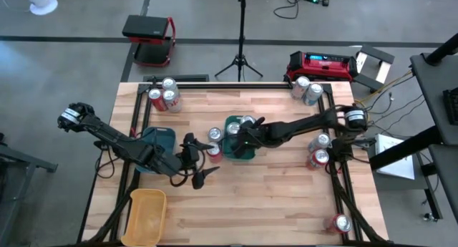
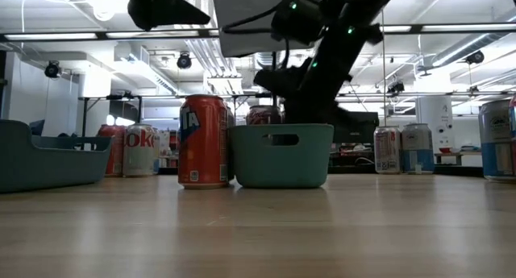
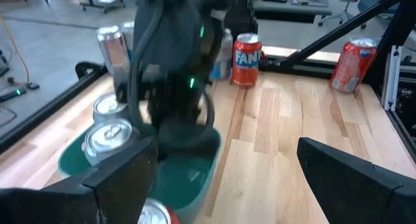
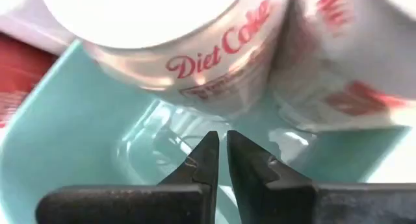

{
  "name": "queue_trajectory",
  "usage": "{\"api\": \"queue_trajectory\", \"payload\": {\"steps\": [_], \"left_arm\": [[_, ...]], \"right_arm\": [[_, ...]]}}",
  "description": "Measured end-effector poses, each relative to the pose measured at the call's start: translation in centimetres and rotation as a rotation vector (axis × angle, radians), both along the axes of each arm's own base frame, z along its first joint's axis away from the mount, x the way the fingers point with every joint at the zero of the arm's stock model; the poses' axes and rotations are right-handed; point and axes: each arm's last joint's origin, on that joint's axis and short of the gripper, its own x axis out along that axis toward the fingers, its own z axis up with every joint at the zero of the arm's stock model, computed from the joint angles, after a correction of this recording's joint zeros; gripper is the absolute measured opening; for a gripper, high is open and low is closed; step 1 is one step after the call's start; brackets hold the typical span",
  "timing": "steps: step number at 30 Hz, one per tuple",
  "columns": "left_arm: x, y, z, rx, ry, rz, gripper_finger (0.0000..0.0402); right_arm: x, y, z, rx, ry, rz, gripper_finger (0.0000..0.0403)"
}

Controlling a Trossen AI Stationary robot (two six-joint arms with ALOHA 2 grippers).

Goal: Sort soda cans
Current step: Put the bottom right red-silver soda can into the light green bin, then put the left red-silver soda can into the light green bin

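A teal bin (image 1: 250, 152) near the table's middle holds two silver Diet Coke cans (image 4: 188, 49). My right gripper (image 4: 221, 146) reaches down into this bin (image 3: 195, 178) beside them, shut, with nothing between its fingers. Just left of the bin stand a silver-topped can (image 1: 215, 135) and a red can (image 1: 213, 155), which shows as an orange Fanta can (image 2: 201, 141) in the low view. My left gripper (image 1: 200, 161) hovers wide open by the red can (image 3: 155, 214), facing the bin. Other soda cans stand upright around the table.
A second teal bin (image 1: 159, 141) lies under my left arm, and a yellow tray (image 1: 147, 211) sits at the near left. Can groups stand at the far left (image 1: 163, 97), far right (image 1: 305, 89) and right edge (image 1: 319, 150), and a single can at the near right corner (image 1: 340, 222).
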Motion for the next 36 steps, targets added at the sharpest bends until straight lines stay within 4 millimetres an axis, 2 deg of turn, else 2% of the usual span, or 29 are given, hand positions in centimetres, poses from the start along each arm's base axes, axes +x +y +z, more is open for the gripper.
{"api": "queue_trajectory", "payload": {"steps": [6,12,15,20,24,29,32,36], "left_arm": [[-0.2,0.1,-0.5,-0.075,0.028,0.041,0.0355],[-0.2,0.8,-0.6,-0.105,-0.001,0.139,0.0355],[-0.1,3.4,0.0,-0.169,0.031,0.273,0.0355],[-0.7,9.8,1.3,-0.241,0.224,0.606,0.0355],[-1.4,14.3,2.5,-0.321,0.36,0.748,0.0355],[-2.7,18.7,3.9,-0.362,0.367,0.937,0.0355],[-3.3,21.0,4.1,-0.393,0.367,1.024,0.0355],[-3.8,23.6,3.5,-0.458,0.417,1.044,0.0355]], "right_arm": [[-1.9,0.4,4.0,-0.034,-0.027,0.077,0.0027],[-5.1,0.4,8.6,-0.141,-0.037,0.161,0.0036],[-7.0,0.3,10.7,-0.197,-0.04,0.188,0.0059],[-10.1,1.0,13.3,-0.315,-0.094,0.246,0.0118],[-12.4,2.4,13.5,-0.327,-0.17,0.306,0.017],[-14.9,4.5,12.2,-0.309,-0.263,0.367,0.0224],[-15.5,5.5,11.0,-0.296,-0.361,0.375,0.0248],[-15.7,6.5,9.5,-0.301,-0.427,0.429,0.0267]]}}
